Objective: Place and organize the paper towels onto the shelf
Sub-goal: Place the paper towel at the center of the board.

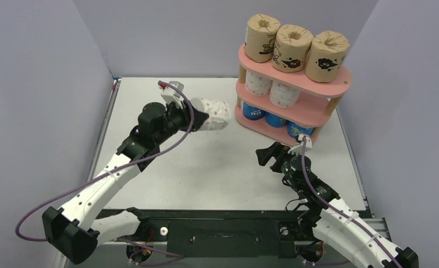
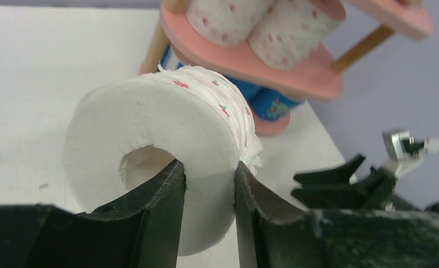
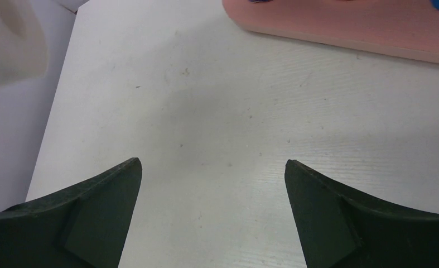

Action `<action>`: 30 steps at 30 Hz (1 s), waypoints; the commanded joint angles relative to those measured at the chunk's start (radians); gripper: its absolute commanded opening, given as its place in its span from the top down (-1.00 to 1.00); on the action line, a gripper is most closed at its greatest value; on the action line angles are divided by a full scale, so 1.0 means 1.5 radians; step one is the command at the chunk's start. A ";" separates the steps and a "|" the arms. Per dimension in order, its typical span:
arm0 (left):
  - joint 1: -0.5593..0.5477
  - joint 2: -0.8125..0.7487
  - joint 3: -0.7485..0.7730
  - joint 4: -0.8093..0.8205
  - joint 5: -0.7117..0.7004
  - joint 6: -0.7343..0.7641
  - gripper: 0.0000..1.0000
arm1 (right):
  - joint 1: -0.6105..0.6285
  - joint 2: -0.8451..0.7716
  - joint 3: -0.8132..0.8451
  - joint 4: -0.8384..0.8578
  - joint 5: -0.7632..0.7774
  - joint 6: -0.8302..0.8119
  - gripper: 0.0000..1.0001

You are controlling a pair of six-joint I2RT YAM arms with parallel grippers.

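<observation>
The left pincer (image 2: 210, 167) squeezes the dotted roll (image 1: 214, 113) to fill the gap on the shelf (image 1: 331, 85); the right pincer (image 3: 211, 162) hangs open, empty.

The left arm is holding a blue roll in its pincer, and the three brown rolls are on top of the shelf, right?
Not quite. The roll in the left pincer is white with pink dots, not blue, as the left wrist view shows up close. The rest is right: the three brown rolls are on top of the shelf.
</observation>
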 commanded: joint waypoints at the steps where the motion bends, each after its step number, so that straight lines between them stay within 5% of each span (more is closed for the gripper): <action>1: -0.130 -0.075 0.001 -0.243 -0.174 0.129 0.54 | 0.000 -0.026 0.029 -0.077 0.092 0.065 -0.97; 7: -0.301 -0.053 0.009 -0.338 -0.296 0.145 0.55 | -0.040 -0.064 0.054 -0.154 0.075 0.053 -1.00; 12: -0.367 0.049 0.031 -0.335 -0.326 0.169 0.55 | -0.042 -0.103 0.095 -0.261 0.137 0.019 -1.00; 25: -0.423 0.192 0.046 -0.260 -0.334 0.186 0.53 | -0.042 -0.087 0.144 -0.370 0.216 0.015 -1.00; 30: -0.429 0.187 0.042 -0.260 -0.333 0.186 0.01 | -0.042 -0.073 0.132 -0.338 0.187 0.011 -0.99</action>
